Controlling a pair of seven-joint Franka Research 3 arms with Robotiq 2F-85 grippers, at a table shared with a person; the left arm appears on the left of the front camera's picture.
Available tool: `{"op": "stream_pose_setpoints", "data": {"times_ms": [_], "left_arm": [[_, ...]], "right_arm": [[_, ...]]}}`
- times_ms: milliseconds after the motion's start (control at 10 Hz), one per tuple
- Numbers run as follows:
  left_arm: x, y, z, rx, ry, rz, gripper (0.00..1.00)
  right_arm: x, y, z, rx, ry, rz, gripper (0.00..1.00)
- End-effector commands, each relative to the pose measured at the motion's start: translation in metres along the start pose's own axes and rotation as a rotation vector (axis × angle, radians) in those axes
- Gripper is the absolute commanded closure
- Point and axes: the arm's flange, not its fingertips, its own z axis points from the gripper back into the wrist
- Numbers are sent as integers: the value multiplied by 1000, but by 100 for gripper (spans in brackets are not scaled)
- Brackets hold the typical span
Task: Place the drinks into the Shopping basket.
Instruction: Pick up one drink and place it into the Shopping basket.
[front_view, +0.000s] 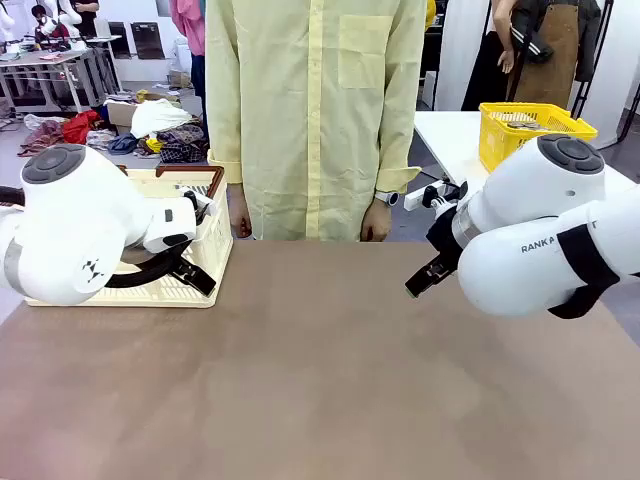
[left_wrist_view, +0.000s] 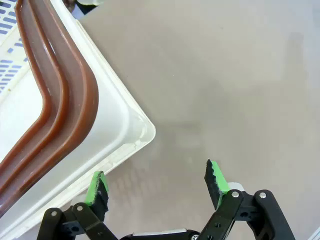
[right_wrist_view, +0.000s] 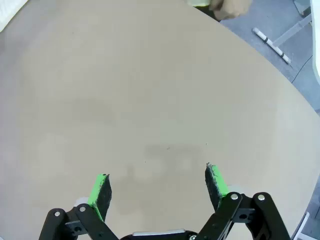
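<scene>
The Shopping basket (front_view: 205, 262), cream-white with a dark brown rim and handles, stands on the table's left side, partly behind my left arm. My left gripper (front_view: 188, 268) hangs open over its near right corner. In the left wrist view the basket's corner (left_wrist_view: 117, 117) lies just ahead of the open, empty left gripper (left_wrist_view: 157, 182). My right gripper (front_view: 428, 278) is open above the table's right side. In the right wrist view the right gripper (right_wrist_view: 157, 182) holds nothing, with bare tabletop below. The drinks are out of view.
A person in a pale yellow gown (front_view: 310, 120) stands at the far edge, hands (front_view: 377, 222) hanging at the table line. A bright yellow basket (front_view: 528, 130) sits on a white table at the back right. The brown tabletop (front_view: 320, 380) stretches between my arms.
</scene>
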Motion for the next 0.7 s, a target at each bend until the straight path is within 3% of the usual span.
{"op": "stream_pose_setpoints", "data": {"times_ms": [0, 600], "left_arm": [[1, 0, 1, 0, 1, 1, 0], [1, 0, 1, 0, 1, 1, 0]], "right_arm": [[-1, 0, 1, -2, -3, 1, 0], [-1, 0, 1, -2, -3, 1, 0]]}}
